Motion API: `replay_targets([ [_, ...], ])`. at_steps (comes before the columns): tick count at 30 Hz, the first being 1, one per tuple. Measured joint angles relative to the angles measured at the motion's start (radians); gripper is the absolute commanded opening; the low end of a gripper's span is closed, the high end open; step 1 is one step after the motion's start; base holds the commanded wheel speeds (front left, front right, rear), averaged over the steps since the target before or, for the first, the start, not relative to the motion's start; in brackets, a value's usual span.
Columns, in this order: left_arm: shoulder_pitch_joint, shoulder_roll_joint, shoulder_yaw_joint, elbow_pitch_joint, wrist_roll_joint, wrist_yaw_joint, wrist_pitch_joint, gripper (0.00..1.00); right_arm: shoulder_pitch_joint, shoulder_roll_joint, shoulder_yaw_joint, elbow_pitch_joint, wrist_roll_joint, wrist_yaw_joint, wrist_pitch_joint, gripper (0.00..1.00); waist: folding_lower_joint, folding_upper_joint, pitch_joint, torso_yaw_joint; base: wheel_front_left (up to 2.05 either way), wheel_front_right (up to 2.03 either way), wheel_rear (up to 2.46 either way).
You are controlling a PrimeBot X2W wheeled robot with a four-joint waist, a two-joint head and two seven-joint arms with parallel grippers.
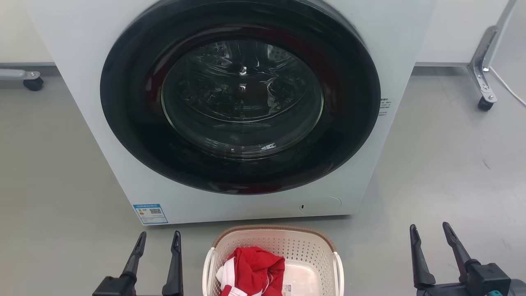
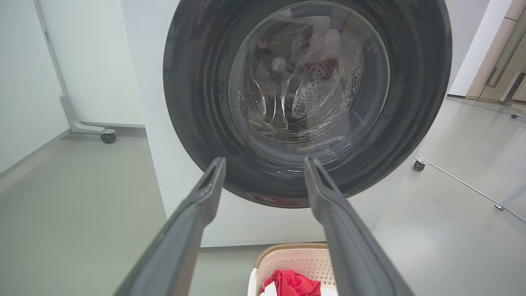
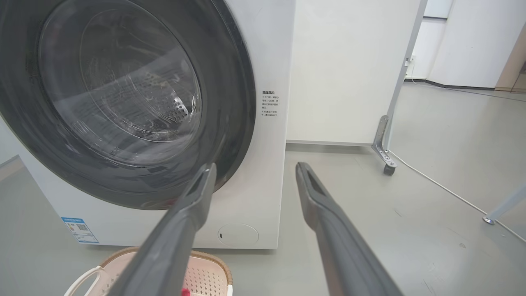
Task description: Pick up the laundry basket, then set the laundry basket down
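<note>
The laundry basket [image 1: 287, 248] is cream-white, perforated, with a brown woven-look rim. It stands on the floor just in front of the washer, at the bottom middle of the head view, with a red and white garment [image 1: 252, 269] inside. My left gripper [image 1: 159, 239] is open to the basket's left, apart from it, nothing between its fingers. My right gripper [image 1: 429, 230] is open farther off to the basket's right. The basket [image 2: 296, 263] shows low in the left wrist view behind the left gripper [image 2: 265, 163], and the basket [image 3: 205, 277] shows at the lower left below the right gripper [image 3: 254, 169].
A white front-loading washer [image 1: 242, 107] with a shut dark round door stands right behind the basket. Wheeled partition legs [image 1: 485, 70] stand at the back right and back left [image 1: 24, 78]. A white cable [image 1: 507, 88] lies at the right. Grey floor spreads on both sides.
</note>
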Motion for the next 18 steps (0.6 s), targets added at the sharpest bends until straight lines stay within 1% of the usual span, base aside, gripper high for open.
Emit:
replay_targets([
  [9, 0.005, -0.024, 0.021, -0.019, 0.038, 0.000, 0.044, 1.00, 0.008, 0.014, -0.017, -0.017, -0.017, 0.000, 0.020, 1.00, 0.0000, 0.0000, 0.002, 0.002, 0.00, 0.00, 0.00],
  [18, 0.019, -0.030, 0.032, -0.037, 0.062, 0.000, 0.075, 1.00, 0.020, 0.024, -0.030, -0.038, -0.040, 0.000, 0.041, 1.00, 0.0001, 0.0000, 0.007, 0.005, 0.00, 0.00, 0.00],
])
